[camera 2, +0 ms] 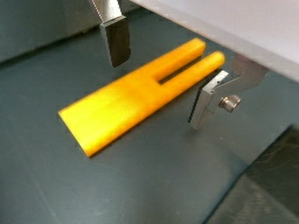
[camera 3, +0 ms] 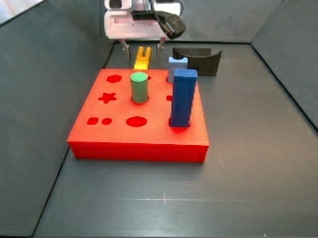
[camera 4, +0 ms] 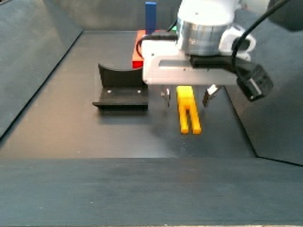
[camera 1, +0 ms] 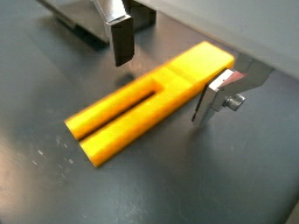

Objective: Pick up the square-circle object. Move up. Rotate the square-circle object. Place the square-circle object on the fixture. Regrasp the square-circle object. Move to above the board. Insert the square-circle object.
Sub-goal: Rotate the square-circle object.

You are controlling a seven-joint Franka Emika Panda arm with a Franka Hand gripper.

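Observation:
The square-circle object (camera 1: 146,103) is a yellow-orange peg lying flat on the dark floor, its slot and two legs plain in both wrist views (camera 2: 140,96). My gripper (camera 1: 167,74) is lowered over it and open, one finger on each side of the peg (camera 2: 163,72); one dark pad (camera 1: 121,44) stands apart from it, while the silver finger (camera 1: 214,96) is close beside its solid end. In a side view the peg (camera 4: 190,113) lies under the gripper (camera 4: 192,95), to the right of the fixture (camera 4: 119,89). The red board (camera 3: 139,116) lies in front of the peg (camera 3: 141,58).
A tall blue peg (camera 3: 183,96) and a green cylinder (camera 3: 139,88) stand upright in the board. The fixture (camera 3: 199,60) sits behind the board's far right corner. Dark walls enclose the floor on the sides.

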